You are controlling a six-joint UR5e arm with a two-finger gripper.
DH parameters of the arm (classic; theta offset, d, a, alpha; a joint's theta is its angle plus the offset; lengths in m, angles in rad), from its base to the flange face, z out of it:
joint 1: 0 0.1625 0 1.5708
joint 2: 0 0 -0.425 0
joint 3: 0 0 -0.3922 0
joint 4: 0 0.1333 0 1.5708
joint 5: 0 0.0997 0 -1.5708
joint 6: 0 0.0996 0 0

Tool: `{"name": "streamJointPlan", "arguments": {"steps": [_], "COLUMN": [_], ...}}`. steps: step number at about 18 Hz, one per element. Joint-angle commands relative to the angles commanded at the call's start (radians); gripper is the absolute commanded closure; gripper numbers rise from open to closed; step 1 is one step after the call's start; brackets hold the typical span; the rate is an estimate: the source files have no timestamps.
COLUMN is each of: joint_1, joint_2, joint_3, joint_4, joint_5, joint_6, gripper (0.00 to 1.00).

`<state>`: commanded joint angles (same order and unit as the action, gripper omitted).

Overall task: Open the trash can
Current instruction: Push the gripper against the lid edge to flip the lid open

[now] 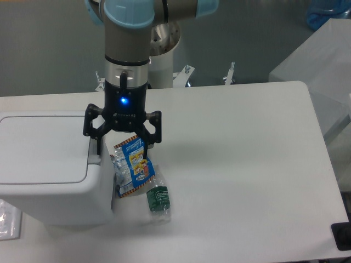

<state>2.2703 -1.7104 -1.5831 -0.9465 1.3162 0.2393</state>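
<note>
The trash can (pixel 49 164) is a large white boxy bin at the left of the table, with its flat lid (pixel 41 145) lying shut. Its grey push-button tab (pixel 94 159) sits at the lid's right edge. My gripper (pixel 122 144) hangs tilted over the bin's right edge with its jaws spread open and empty. The left fingertip (pixel 96 143) is just above the tab; I cannot tell whether it touches. The right finger (pixel 148 143) hangs beside the bin, over the table.
A crumpled blue and orange snack packet (pixel 132 167) lies against the bin's right side, under the gripper. A clear plastic bottle with a green label (pixel 158 198) lies just right of it. The white table (pixel 247 159) ends near the right edge of the view.
</note>
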Motion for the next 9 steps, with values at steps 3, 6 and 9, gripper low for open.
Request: {"name": "streamJointPlan", "arguments": {"steps": [3, 6, 9], "joint_1": [-0.002, -0.002, -0.002], "joint_2": [0.002, 0.002, 0.002], "joint_3": [-0.008, -0.012, -0.011], "joint_4": [0.000, 0.000, 0.000], "joint_5": [0.000, 0.000, 0.000], "joint_6": [0.003, 0.005, 0.003], "gripper": [0.00, 0.00, 0.00]}}
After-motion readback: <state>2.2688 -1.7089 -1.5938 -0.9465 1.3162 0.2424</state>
